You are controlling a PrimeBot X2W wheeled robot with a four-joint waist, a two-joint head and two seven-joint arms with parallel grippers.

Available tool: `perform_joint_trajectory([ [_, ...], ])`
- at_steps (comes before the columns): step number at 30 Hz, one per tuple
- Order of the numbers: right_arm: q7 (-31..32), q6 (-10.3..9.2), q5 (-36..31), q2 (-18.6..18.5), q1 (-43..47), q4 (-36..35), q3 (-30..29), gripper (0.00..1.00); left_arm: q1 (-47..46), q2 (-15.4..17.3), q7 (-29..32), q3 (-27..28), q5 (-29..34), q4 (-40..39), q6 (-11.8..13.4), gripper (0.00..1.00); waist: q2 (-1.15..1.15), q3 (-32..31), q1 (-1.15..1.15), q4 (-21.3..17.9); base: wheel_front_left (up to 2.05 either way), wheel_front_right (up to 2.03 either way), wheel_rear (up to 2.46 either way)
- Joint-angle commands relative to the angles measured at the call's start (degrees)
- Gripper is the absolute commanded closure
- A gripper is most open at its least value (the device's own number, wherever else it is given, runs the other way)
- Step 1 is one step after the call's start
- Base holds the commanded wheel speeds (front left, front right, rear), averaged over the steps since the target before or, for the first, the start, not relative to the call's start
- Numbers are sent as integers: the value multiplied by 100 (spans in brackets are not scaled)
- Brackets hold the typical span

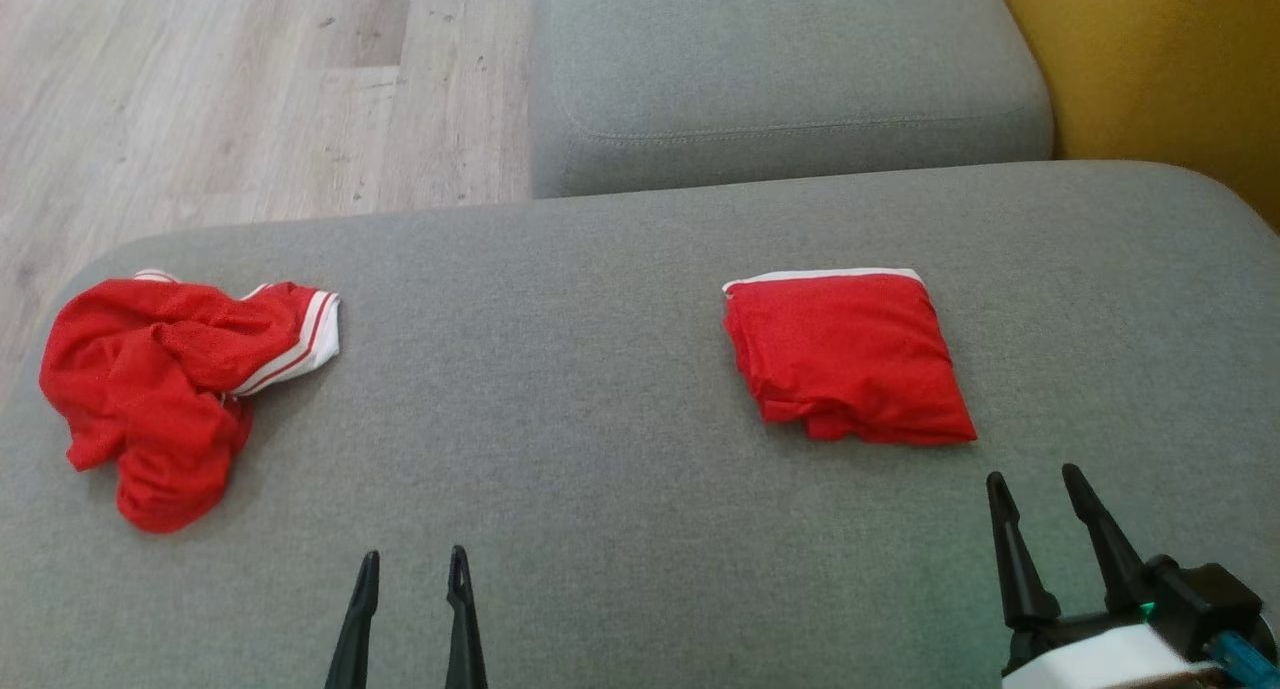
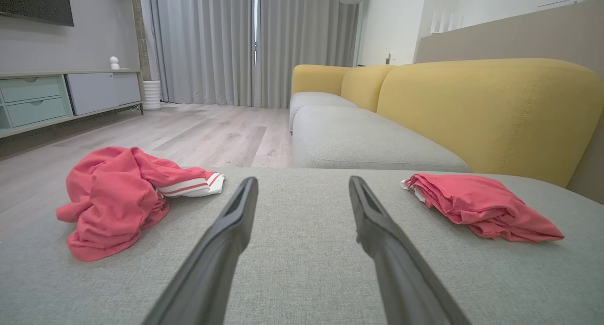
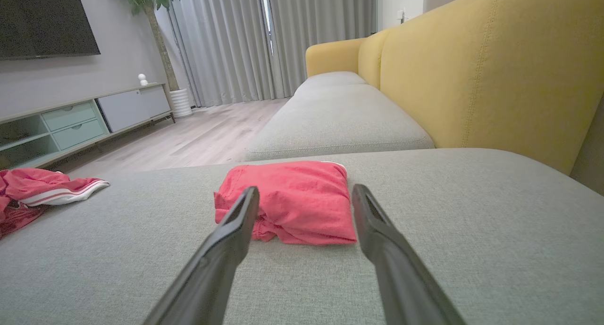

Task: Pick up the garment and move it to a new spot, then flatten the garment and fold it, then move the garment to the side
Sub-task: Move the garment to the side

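- Crumpled garment (image 1: pixel 160 389), at 9 o'clock on the sofa seat (image 1: pixel 600 449): it lies close to the seat's left edge. A pinch that catches only one loose layer could drag the heap over that edge onto the floor (image 1: pixel 200 89).
- Same heap: its folds are bunched over one another. A grab into the thick middle would likely lift a wad, which would make flattening harder afterwards.
- Left jaws, at 6 o'clock in the head view: spread apart and empty above bare seat, with the heap at about 10 o'clock from them.
- Folded garment (image 1: pixel 850 359), at about 10 o'clock from the right jaws and near them: these jaws are also spread and empty. A careless sweep forward could nudge the stack open.
- Both pieces are the same red, so reaching for the wrong one is a risk.
- Look, left piece: red mesh-like cloth, heavily rumpled, with a white striped hem (image 1: pixel 300 344) sticking out at its 2 o'clock. I judge this the piece not yet handled.
- Look, right piece: a compact, roughly square red stack with a white edge along its far side and slightly uneven layers at the near side.
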Motion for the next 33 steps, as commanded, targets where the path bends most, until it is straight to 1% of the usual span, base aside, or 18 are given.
perform_joint_trajectory([
  [1, -61, 37, -51, -115, -155, -155, 109, 0, -110, -26, -29, 127, 16, -194, 21, 0, 0, 17, 0, 17, 0, 0, 0],
  [12, -61, 37, -27, -275, -288, -202, -5, 0, -294, -26, -29, -79, 20, -235, 32, 0, 0, 448, 0, 278, 0, 0, 0],
  [16, -61, 37, 2, -353, -458, -192, -125, 0, -474, -26, -29, -212, 56, -271, 38, 0, 0, 792, 0, 377, 0, 0, 0],
  [20, -61, 37, 92, -479, -790, -63, -130, 0, -736, -26, -29, -359, 61, -308, 123, 0, 0, 1116, 0, 413, 0, 0, 0],
  [25, -61, 37, 341, -701, -1378, 328, -107, 0, -1018, -26, -29, -517, 62, -372, 243, 0, 0, 1463, 0, 401, 0, 0, 0],
  [28, -8, 37, 548, -905, -1834, 702, -31, 0, -1187, -26, -29, -624, 96, -404, 271, 0, 0, 1649, 0, 390, 0, 0, 0],
  [33, 537, 37, 1011, -1174, -2652, 1273, 76, 0, -1452, -26, -29, -761, 183, -458, 328, 0, 0, 1938, 0, 390, 0, 0, 0],
])
